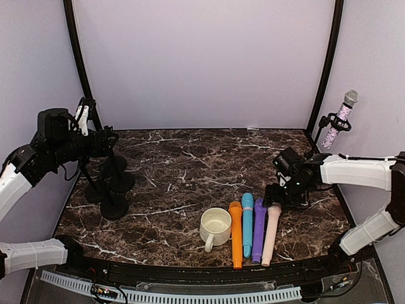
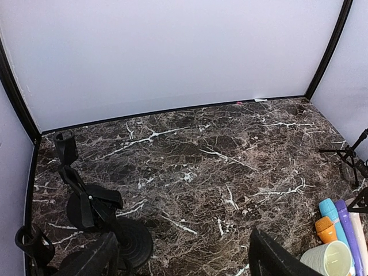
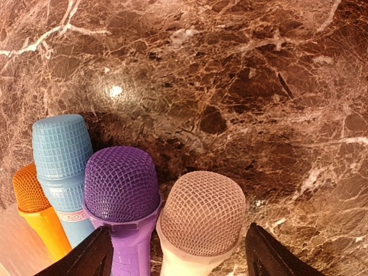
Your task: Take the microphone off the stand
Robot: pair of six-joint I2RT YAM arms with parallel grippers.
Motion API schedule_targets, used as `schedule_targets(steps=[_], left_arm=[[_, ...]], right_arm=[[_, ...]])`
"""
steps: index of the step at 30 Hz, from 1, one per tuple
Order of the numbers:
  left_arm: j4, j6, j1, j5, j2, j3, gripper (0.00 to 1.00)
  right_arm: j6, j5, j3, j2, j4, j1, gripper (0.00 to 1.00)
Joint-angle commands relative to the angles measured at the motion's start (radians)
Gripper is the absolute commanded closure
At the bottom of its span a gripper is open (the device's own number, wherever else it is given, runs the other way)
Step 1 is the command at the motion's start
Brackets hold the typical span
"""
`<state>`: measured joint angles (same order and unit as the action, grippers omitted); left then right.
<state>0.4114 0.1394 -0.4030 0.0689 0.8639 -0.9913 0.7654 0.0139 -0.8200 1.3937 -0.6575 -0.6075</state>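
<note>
At the right rear corner of the desk (image 1: 190,158), a glittery mic (image 1: 342,116) is being held tilted in the clip of a thin stand (image 1: 327,121), close to the side wall and the frame pole. That is the task's thing, and it is not being touched by either hand.

Near the front edge, four mics are lying side by side: orange (image 3: 29,192), blue (image 3: 60,152), purple (image 3: 122,184) and pink (image 3: 201,213), with a cup (image 1: 215,226) just beside the orange one. The right hand (image 3: 181,256) is being held low over the heads of the pink and purple mics, released, its fingers spread to either side and gripping nothing.

On the left, the left hand (image 2: 184,259) is being kept raised and released, with nothing between its fingers, near a group of empty stands (image 1: 114,183).

Risks being noted, as judgement:
- The pink mic is being straddled closely. A lift that is not straight could knock it and set the row rolling.
- The stand looks light and is being crowded by the wall. A sideways pull against the clip could tip it over with the mic.
- The glittery body may be giving poor purchase, so a shallow grip could slip and the mic could be dropped.
</note>
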Motion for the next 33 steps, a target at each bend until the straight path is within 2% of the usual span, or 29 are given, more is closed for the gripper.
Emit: schedule_targets(steps=[1, 6, 12, 15, 18, 23, 33], left_arm=[[0.0, 0.003, 0.004, -0.026, 0.0, -0.004, 0.2], [0.007, 0.006, 0.004, -0.096, 0.053, -0.071, 0.2], [-0.043, -0.02, 0.004, -0.181, 0.13, -0.11, 0.2], [-0.114, -0.051, 0.004, -0.188, 0.142, -0.089, 0.2], [-0.188, -0.089, 0.004, -0.169, 0.138, -0.038, 0.2], [-0.317, -0.13, 0.004, -0.151, 0.109, 0.095, 0.2], [-0.332, -0.196, 0.004, -0.127, 0.066, 0.155, 0.2]], right_arm=[[0.004, -0.048, -0.024, -0.04, -0.017, 0.005, 0.18], [-0.023, -0.161, -0.14, -0.134, -0.106, 0.005, 0.14], [-0.068, -0.425, -0.373, -0.151, -0.301, 0.02, 0.1], [-0.106, -0.489, -0.47, -0.146, -0.352, 0.079, 0.1], [-0.151, -0.457, -0.549, -0.138, -0.353, 0.196, 0.09], [-0.2, -0.445, -0.58, -0.125, -0.292, 0.294, 0.1], [-0.3, -0.438, -0.421, -0.167, 0.026, 0.34, 0.3]])
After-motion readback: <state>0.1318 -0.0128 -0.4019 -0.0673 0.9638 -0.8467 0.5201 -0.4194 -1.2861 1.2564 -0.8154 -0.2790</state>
